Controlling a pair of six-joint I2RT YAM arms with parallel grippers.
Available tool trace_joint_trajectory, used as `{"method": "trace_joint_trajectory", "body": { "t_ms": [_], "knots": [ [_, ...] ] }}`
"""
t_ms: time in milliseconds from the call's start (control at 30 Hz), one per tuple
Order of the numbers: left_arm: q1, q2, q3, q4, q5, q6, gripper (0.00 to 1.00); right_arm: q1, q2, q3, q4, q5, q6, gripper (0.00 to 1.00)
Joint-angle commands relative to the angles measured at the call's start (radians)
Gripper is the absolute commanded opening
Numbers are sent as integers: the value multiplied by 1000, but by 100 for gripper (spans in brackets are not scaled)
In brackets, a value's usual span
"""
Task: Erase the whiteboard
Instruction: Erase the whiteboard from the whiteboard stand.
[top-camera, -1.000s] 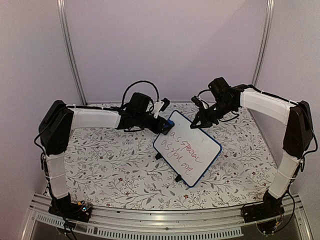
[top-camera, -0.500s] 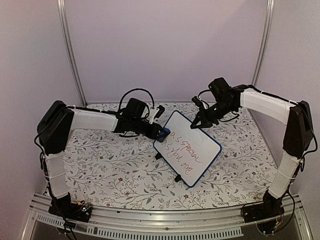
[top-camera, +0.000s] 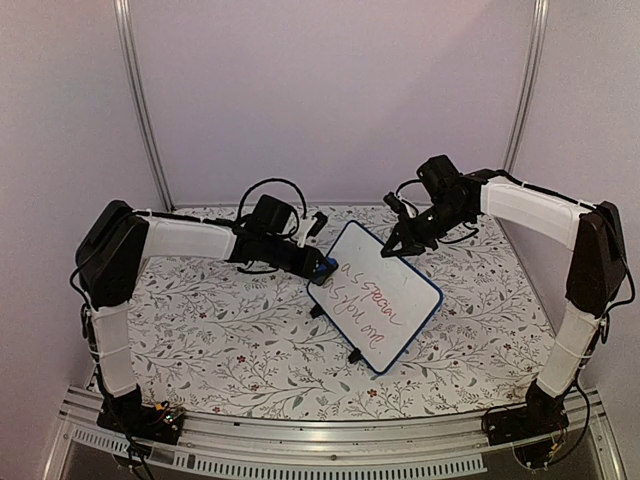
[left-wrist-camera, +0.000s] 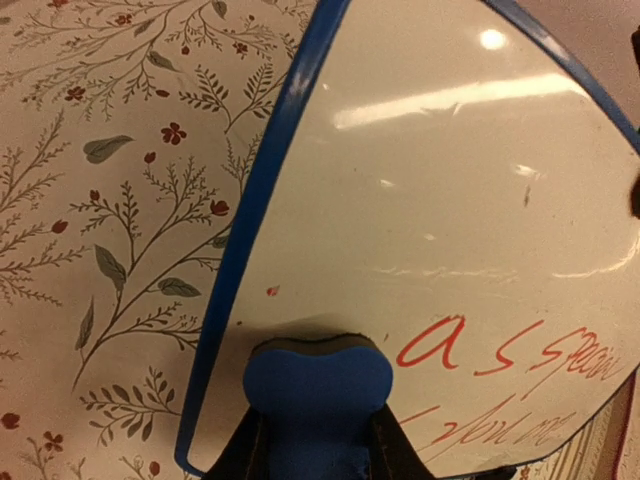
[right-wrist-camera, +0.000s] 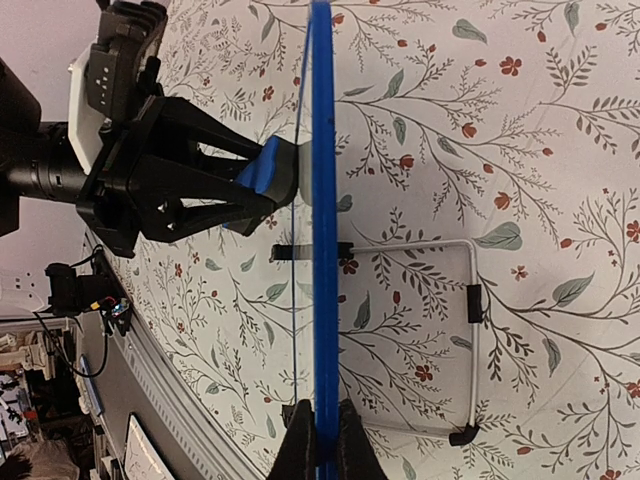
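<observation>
Red handwriting (top-camera: 370, 282) covers the lower half of the whiteboard (top-camera: 405, 310), which stands tilted on the floral bench (top-camera: 200, 340) between the two arms. The left gripper (top-camera: 322, 268) is at the board's left corner and the right gripper (top-camera: 400, 246) at its far top edge. Left wrist view: jaws pinching a blue eraser (left-wrist-camera: 317, 380) pressed on the board's lower left, just left of the first red letters; both written lines are unwiped. Right wrist view: jaws pressed together on the board's blue frame, seen edge-on, with the wire stand (right-wrist-camera: 470, 300) behind the board. Judgement: erasing has barely begun and nearly all the writing is left.
</observation>
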Motion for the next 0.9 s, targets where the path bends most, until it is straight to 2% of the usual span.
{"method": "trace_joint_trajectory", "body": {
  "t_ms": [0,200,367,867],
  "knots": [
    [2,72,119,-14,-12,-5,0,29,29,-38,-47,10,-40,0],
    [3,114,207,-22,-11,-6,0,29,26,-38,-48,11,-43,0],
    [3,113,216,-29,3,-9,0,29,28,-38,-48,13,-43,0],
    [19,29,-21,-24,-7,-82,0,29,25,-39,-49,16,-43,0]
  ]
}}
